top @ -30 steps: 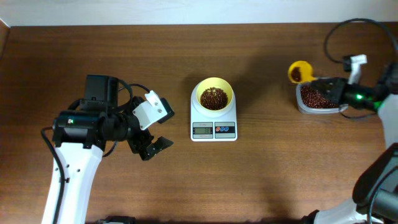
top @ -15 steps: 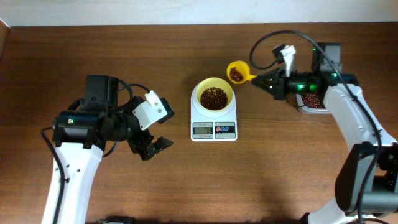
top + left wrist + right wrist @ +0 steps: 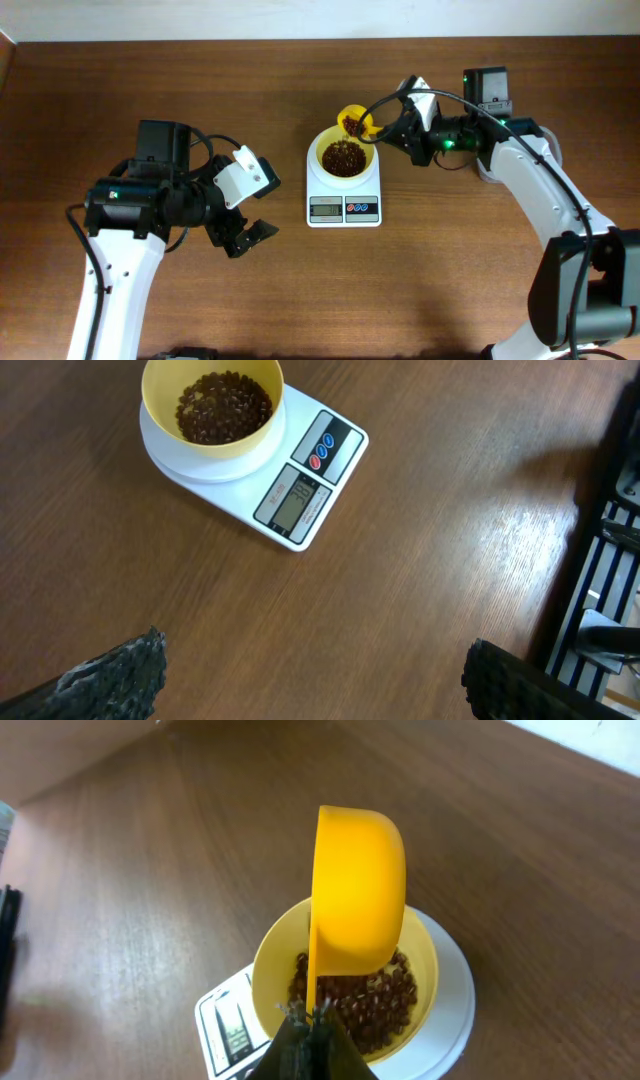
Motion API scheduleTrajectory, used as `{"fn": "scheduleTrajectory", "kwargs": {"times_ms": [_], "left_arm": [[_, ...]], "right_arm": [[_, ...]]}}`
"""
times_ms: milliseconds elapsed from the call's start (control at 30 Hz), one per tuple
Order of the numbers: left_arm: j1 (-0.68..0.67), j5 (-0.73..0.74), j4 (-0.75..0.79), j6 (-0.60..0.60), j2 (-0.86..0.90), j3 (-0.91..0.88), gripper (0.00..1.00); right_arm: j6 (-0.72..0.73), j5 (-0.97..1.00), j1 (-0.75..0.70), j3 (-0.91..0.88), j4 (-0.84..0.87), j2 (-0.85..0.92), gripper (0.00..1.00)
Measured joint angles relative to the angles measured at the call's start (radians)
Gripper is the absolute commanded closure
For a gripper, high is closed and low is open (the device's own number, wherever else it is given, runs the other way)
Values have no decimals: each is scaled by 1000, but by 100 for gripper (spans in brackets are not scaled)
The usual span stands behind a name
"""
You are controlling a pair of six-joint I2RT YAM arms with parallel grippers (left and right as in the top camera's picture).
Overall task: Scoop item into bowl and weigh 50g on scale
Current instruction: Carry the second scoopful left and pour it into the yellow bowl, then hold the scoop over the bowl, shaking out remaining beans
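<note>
A pale yellow bowl (image 3: 321, 152) with dark red-brown beans (image 3: 343, 158) stands on the white scale (image 3: 316, 192) at the table's centre. My right gripper (image 3: 393, 131) is shut on the handle of a yellow scoop (image 3: 354, 121). The scoop is tipped on its side over the bowl's far right rim, with beans in its mouth. In the right wrist view the scoop (image 3: 358, 890) hangs above the beans (image 3: 385, 1005), its handle pinched at my gripper (image 3: 310, 1016). My left gripper (image 3: 244, 235) stands open and empty left of the scale (image 3: 300, 500), well apart from it.
The clear tub (image 3: 484, 170) lies at the right, mostly hidden under my right arm. Bare brown table stretches in front of the scale and between it and my left gripper. A dark rack (image 3: 610, 560) stands past the table edge in the left wrist view.
My right arm has swung left from the tub, carrying the bean-filled scoop to the bowl and tipping it. The left arm has not moved.
</note>
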Motion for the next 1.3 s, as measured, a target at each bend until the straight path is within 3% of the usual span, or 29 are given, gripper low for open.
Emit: {"fn": "scheduleTrajectory", "kwargs": {"times_ms": [700, 1300], "left_arm": [[0, 0, 0, 0, 0, 0, 1], [0, 0, 0, 0, 0, 0, 1]], "right_arm": [[-156, 100, 33, 0, 21, 0, 96], [-202, 146, 33, 0, -18, -11, 96]]}}
